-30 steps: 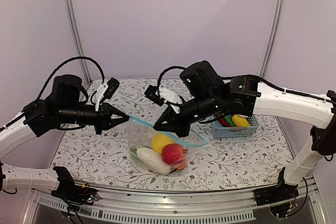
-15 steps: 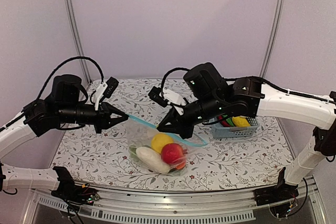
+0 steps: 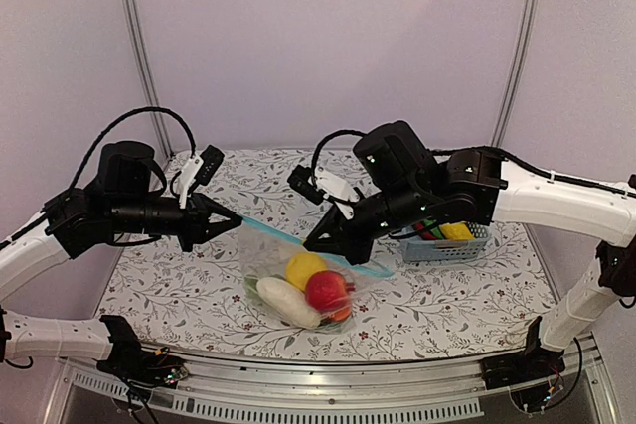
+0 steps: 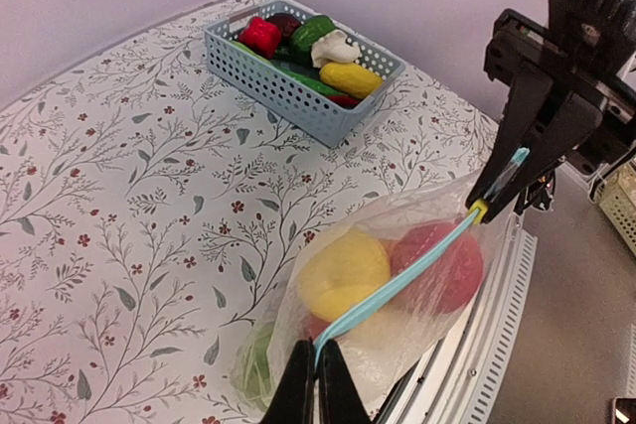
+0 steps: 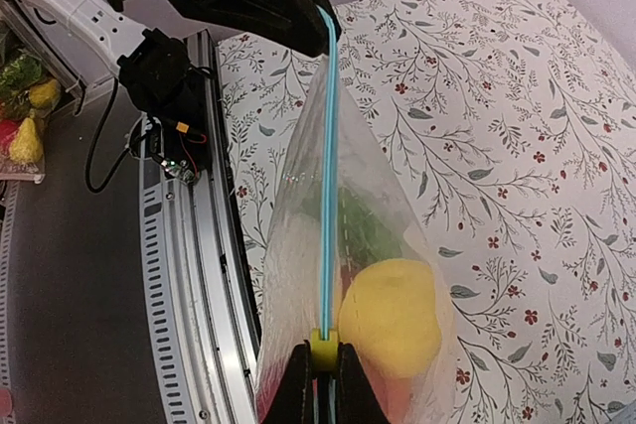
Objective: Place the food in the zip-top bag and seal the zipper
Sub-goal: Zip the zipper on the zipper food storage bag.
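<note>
Crinkly clear plastic zip-top bag — hanging over the middle of the floral desk near its front edge, holding yellow lemon, red tomato and white oblong radish. Thin light blue zipper taut between the arms: left gripper pressed together on one end, right gripper pinching it at the yellow slider. Light blue plastic mesh basket — by the right edge.

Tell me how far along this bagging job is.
Done: lemon, tomato and radish sit inside the zip-top bag. In hand: left tool pinches one zipper end, right tool grips the yellow slider partway along. Left: run the slider to the far end.
</note>
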`<action>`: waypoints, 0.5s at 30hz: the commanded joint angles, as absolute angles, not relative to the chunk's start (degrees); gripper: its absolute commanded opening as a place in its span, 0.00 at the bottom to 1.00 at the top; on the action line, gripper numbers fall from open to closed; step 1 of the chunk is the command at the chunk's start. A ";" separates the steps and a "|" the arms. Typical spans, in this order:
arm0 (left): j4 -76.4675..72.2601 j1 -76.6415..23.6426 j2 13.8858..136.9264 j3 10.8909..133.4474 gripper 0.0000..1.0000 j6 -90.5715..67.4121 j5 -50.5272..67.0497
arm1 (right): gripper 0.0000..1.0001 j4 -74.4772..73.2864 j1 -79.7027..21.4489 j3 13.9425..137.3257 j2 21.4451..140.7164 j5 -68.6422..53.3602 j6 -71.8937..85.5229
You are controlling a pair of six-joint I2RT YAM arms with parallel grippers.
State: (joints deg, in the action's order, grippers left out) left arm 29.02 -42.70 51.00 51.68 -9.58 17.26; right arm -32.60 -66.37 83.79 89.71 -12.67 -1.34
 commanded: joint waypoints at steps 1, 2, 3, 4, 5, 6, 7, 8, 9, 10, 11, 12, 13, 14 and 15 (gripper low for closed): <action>28.03 -40.25 49.90 51.36 0.00 -10.05 12.91 | 0.01 -38.36 -66.58 81.95 86.97 -11.75 1.05; 27.99 -40.25 49.89 51.33 0.00 -10.15 12.85 | 0.01 -38.55 -66.62 81.78 86.85 -11.51 1.76; 28.01 -40.19 49.86 51.33 0.00 -10.12 12.82 | 0.01 -38.69 -66.62 81.60 86.63 -11.17 2.02; 28.01 -40.17 49.84 51.35 0.00 -10.13 12.73 | 0.01 -38.88 -66.58 81.38 86.52 -10.95 2.31; 28.02 -40.17 49.88 51.33 0.00 -10.18 12.68 | 0.01 -39.04 -66.63 81.19 86.13 -10.70 2.49; 28.04 -40.17 49.77 51.33 0.00 -10.14 12.66 | 0.01 -39.09 -66.62 80.88 85.87 -10.51 2.71; 27.99 -40.18 49.75 51.33 0.00 -10.13 12.58 | 0.01 -39.17 -66.60 80.60 85.58 -10.36 2.87; 28.02 -40.17 49.80 51.33 0.00 -10.12 12.45 | 0.01 -39.24 -66.65 80.33 85.27 -10.23 3.11; 28.04 -40.17 49.75 51.31 0.00 -10.11 12.43 | 0.01 -39.36 -66.58 80.07 84.85 -10.08 3.22; 28.04 -40.17 49.70 51.25 0.00 -10.16 12.40 | 0.01 -39.44 -66.61 79.80 84.53 -9.96 3.37; 28.04 -40.17 49.70 51.24 0.00 -10.15 12.33 | 0.01 -39.45 -66.58 79.55 84.35 -9.85 3.46; 28.03 -40.17 49.72 51.26 0.00 -10.16 12.23 | 0.01 -39.56 -66.64 79.40 84.05 -9.72 3.64; 28.04 -40.17 49.71 51.28 0.00 -10.16 12.14 | 0.01 -39.55 -66.60 79.18 83.88 -9.57 3.81; 28.03 -40.10 49.68 51.24 0.00 -10.18 12.11 | 0.01 -39.69 -66.57 79.00 83.64 -9.38 3.90; 28.04 -40.08 49.66 51.23 0.00 -10.24 12.05 | 0.01 -39.70 -66.63 78.87 83.47 -9.20 4.01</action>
State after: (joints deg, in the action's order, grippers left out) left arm 29.02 -42.37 51.00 51.59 -9.69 16.95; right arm -33.50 -66.37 80.47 86.13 -10.57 2.70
